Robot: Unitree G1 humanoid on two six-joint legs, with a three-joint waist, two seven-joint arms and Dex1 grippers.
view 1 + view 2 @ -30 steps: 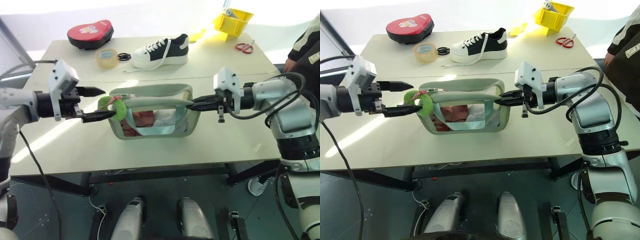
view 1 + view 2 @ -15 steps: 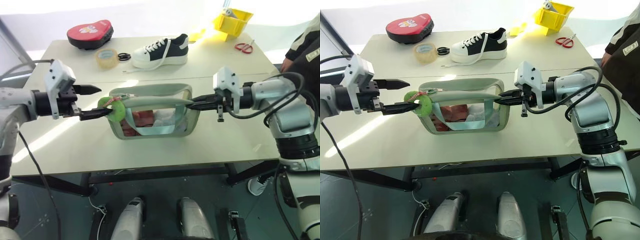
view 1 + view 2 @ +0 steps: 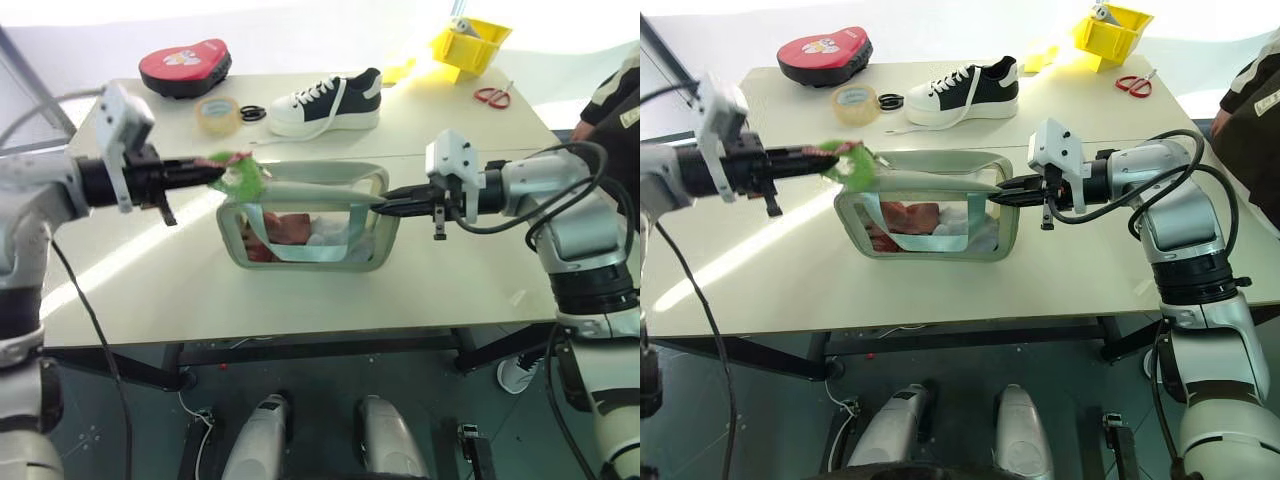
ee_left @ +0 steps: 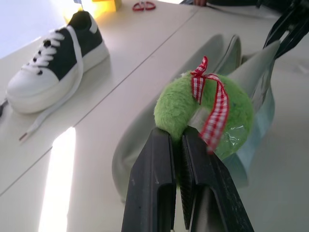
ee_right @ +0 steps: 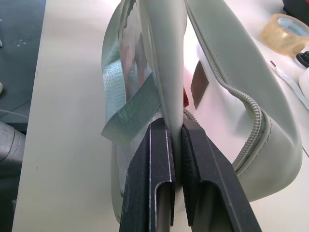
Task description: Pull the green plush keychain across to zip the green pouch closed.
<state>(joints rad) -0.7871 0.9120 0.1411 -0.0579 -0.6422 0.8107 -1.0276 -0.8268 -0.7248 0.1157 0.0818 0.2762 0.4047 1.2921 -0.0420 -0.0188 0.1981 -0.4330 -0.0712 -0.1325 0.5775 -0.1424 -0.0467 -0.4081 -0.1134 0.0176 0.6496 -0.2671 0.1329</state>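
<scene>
The green pouch (image 3: 300, 215) stands in the middle of the table, its top gaping and its clear side showing red and white contents. At its left end the green plush keychain (image 4: 193, 104), a fuzzy ring with a red checked ribbon, is raised above the pouch's top corner. My left gripper (image 4: 176, 137) is shut on the ring's near edge. My right gripper (image 5: 175, 126) is shut on the pouch's right end flap, holding it from the right side.
Behind the pouch stand a black-and-white sneaker (image 3: 325, 100), a tape roll (image 3: 217, 113) and a red oval case (image 3: 183, 68). A yellow bin (image 3: 468, 45) and red scissors (image 3: 492, 95) lie at the back right. A person's sleeve (image 3: 615, 95) shows at the right edge.
My left gripper closed on the plush ring and lifted it up and toward the pouch. The pouch's left end rose with it. The right gripper stayed still.
</scene>
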